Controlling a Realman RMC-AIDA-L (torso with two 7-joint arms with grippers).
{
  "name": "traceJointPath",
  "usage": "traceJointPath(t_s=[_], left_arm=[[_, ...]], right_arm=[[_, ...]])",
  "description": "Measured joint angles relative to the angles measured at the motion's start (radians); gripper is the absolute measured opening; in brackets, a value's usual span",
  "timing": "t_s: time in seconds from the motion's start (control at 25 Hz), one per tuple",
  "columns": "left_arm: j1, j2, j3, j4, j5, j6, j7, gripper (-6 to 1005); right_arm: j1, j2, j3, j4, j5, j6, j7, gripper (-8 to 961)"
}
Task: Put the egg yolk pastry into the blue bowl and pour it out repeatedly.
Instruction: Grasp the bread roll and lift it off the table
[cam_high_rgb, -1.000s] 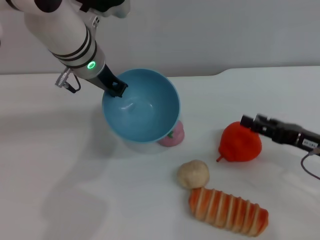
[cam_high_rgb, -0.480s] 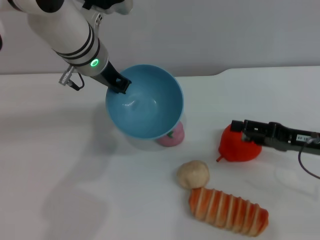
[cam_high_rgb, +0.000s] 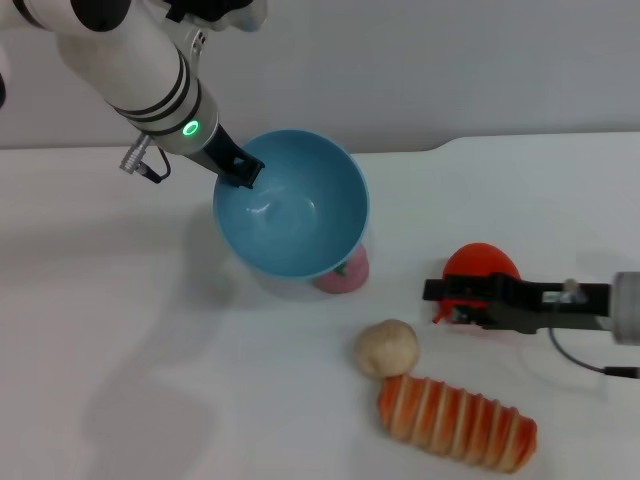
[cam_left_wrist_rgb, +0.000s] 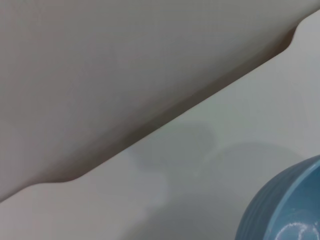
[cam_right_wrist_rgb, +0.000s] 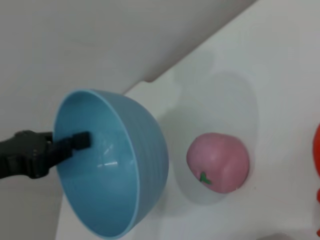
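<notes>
The left gripper (cam_high_rgb: 241, 170) pinches the rim of the blue bowl (cam_high_rgb: 291, 204), holding it tilted above the table (cam_high_rgb: 120, 330). The egg yolk pastry (cam_high_rgb: 386, 348) lies on the table near the bowl, touching the striped bread loaf (cam_high_rgb: 456, 423). The right gripper (cam_high_rgb: 436, 291) reaches over the red fruit (cam_high_rgb: 480, 262); its fingers are partly spread.

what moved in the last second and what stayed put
The right gripper slid leftward over the red fruit, toward the egg yolk pastry. The left gripper, clamped on the blue bowl's rim, shifted it slightly right, still tilted. Pastry, bread loaf and pink ball stayed put.
</notes>
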Motion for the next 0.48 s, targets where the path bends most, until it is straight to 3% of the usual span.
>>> traceJointPath(t_s=[0.24, 0.48], left_arm=[[0.004, -0.001, 0.001, 0.000, -0.001, 0.006, 0.000, -1], [0.006, -0.001, 0.002, 0.002, -0.001, 0.013, 0.006, -1]], right_arm=[[0.085, 0.008, 0.000, 0.101, -0.035, 0.066, 0.003, 647], [0.110, 0.012, 0.000, 0.136, -0.039, 0.097, 0.007, 641]])
